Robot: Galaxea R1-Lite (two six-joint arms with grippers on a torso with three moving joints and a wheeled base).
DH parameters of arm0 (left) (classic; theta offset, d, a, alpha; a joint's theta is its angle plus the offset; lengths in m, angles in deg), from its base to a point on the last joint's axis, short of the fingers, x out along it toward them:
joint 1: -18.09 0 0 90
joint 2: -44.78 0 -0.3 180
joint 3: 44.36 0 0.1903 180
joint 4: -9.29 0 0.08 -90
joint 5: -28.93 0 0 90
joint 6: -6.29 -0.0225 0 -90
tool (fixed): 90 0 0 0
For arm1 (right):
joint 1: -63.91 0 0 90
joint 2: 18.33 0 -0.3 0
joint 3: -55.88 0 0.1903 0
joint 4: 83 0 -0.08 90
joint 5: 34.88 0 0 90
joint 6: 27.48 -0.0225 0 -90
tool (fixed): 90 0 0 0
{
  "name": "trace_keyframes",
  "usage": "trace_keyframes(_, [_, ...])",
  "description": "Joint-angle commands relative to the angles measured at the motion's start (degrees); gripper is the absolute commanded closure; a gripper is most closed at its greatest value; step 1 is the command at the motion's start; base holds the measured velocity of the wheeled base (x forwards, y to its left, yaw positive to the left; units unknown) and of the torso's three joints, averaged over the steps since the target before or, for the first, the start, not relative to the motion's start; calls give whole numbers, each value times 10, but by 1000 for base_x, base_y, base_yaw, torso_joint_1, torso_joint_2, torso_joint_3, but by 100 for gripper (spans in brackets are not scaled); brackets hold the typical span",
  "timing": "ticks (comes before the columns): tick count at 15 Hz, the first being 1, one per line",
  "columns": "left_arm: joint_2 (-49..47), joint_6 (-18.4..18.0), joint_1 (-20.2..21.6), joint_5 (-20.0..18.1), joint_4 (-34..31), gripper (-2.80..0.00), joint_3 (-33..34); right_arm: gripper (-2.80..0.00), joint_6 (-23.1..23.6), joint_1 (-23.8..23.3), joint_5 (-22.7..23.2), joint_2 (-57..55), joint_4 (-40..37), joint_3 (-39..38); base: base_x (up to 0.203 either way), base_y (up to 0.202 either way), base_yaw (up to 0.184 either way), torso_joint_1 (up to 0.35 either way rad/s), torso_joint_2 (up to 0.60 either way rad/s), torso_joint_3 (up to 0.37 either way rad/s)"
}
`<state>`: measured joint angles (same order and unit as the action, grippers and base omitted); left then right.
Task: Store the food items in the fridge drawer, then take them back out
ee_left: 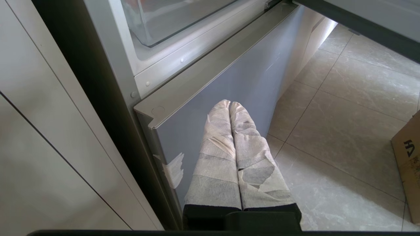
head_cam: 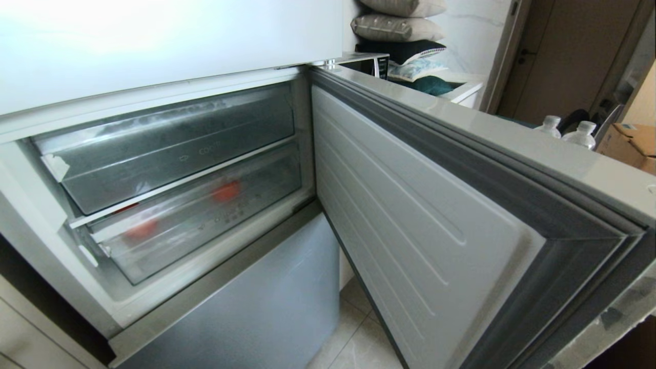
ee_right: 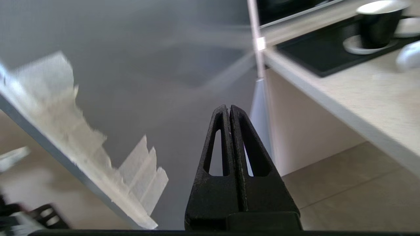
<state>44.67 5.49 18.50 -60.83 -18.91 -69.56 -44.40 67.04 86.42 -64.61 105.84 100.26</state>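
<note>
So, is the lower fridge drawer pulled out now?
No, the fridge drawer sits pushed in, with the two reddish food items blurred behind its frosted front.

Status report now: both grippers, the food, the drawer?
Left gripper shut, parked low. Right gripper shut, empty. Two reddish food items inside closed fridge drawer. Fridge door open.

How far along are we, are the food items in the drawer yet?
Stored, it seems: two reddish shapes, one and another, show blurred through the pushed-in fridge drawer, door open. In hand: nothing; the right gripper is shut and empty away from the drawer, the left gripper shut by the lower door. Left: reopening the drawer and taking both out.
</note>
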Motion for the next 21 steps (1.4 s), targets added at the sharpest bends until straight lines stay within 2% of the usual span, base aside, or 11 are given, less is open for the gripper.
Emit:
trace_keyframes(1, [0, 0, 0, 0, 0, 0, 0, 0, -1, 48, -7, -28, -9, 26, 0, 0, 0, 0, 0, 0])
trace_keyframes(5, [0, 0, 0, 0, -1, 0, 0, 0, 1, 118, -36, -100, -20, 65, 0, 0, 0, 0, 0, 0])
trace_keyframes(10, [0, 0, 0, 0, 0, 0, 0, 0, 3, 171, -41, -211, -16, 125, 0, 0, 0, 0, 0, 0])
trace_keyframes(14, [0, 0, 0, 0, -1, 0, 0, 0, 45, 199, -38, -289, -15, 173, 0, 0, 0, 0, 0, 0])
trace_keyframes(19, [0, 0, 0, 0, 0, 0, 0, 0, 95, 265, -38, -378, 5, 226, 0, 0, 0, 0, 0, 0])
trace_keyframes(21, [0, 0, 0, 0, 0, 0, 0, 0, 101, 290, -37, -407, 20, 247, 0, 0, 0, 0, 0, 0])
